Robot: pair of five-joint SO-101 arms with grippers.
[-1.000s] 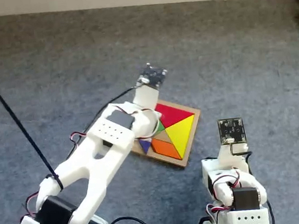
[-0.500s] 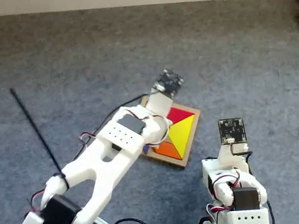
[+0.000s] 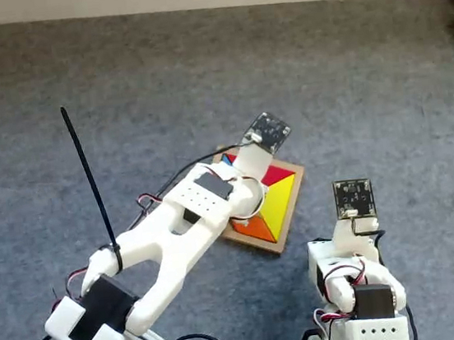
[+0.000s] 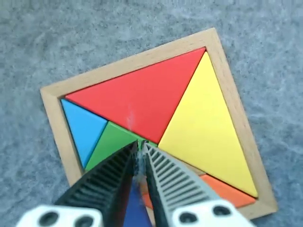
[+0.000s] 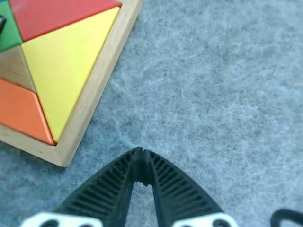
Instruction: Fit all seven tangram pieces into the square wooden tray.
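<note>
You are sweeping the left gripper (image 4: 141, 147), fingers clenched on nothing, across the square wooden tray (image 4: 230, 94) on the carpet (image 3: 365, 78) to its centre, probably pressing the last pieces flat, while the right gripper (image 5: 141, 168) is waiting clenched beside the tray's edge.

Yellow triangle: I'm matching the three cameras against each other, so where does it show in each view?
High view: yellow triangle at the right side of the wooden tray.
Left wrist view: yellow triangle beside the red triangle, just past the left hand.
Right wrist view: yellow triangle along the wooden tray's rim, apart from the right hand.
Shared landmark: the orange piece touching it.
</note>
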